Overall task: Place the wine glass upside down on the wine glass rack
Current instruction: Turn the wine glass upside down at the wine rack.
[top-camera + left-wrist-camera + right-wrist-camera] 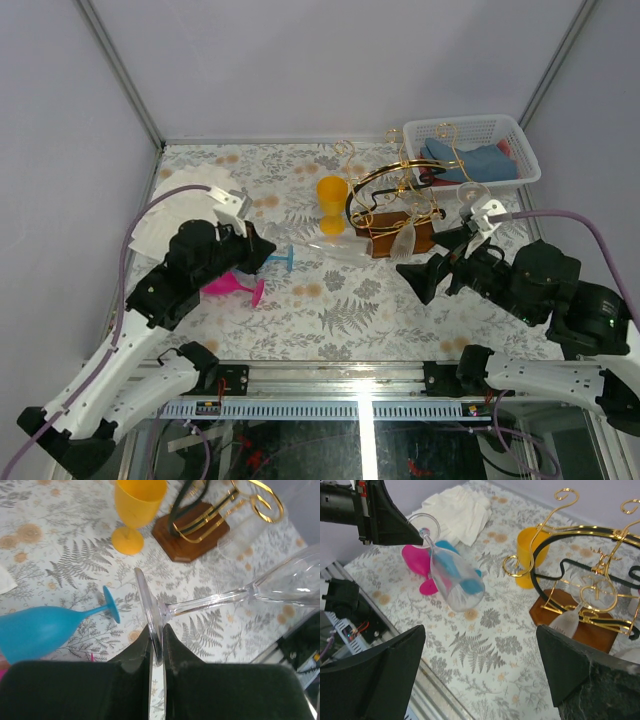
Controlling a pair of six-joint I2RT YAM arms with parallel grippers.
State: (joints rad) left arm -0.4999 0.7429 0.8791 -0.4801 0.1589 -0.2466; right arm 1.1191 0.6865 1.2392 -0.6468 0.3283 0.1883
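Note:
A clear wine glass hangs on its side above the table, and my left gripper is shut on the edge of its round foot. Its bowl points toward the right arm and the wine glass rack. The rack's gold wire arms and black arch stand on a brown wooden base. Another clear glass hangs upside down on it. My right gripper is open and empty, high over the table, just in front of the rack and apart from the held glass.
A yellow glass stands left of the rack. A blue glass and a pink glass lie on the table under the left arm. A white basket with blue cloth sits back right. White cloth lies far left.

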